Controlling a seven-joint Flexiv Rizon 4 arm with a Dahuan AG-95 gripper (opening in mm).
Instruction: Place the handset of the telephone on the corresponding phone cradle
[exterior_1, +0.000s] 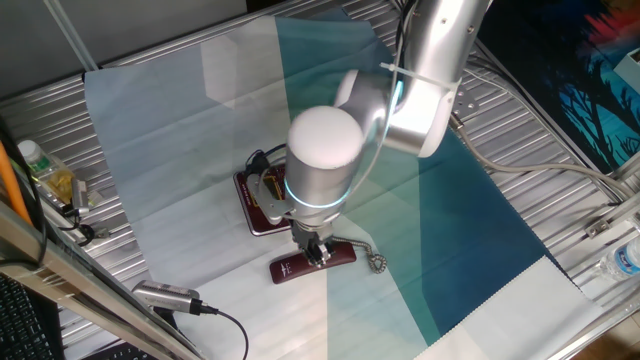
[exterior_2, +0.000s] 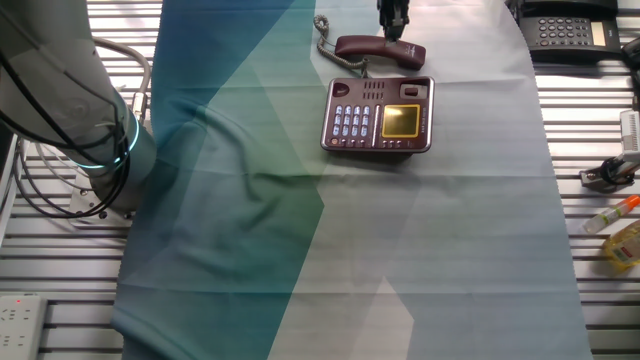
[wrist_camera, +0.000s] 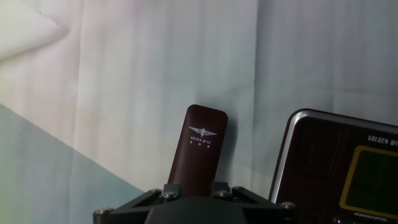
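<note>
One hand clasps handset | lies beside telephone | white mark legible in hand view

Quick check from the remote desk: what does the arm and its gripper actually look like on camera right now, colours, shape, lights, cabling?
The silver-grey metal arm has thick rounded segments and a white domed joint cap, ringed by a glowing cyan light band. Grey hoses run beside its base across the slatted table. The small black two-finger gripper shows a dark angular housing with silver screws in the hand view.
</note>
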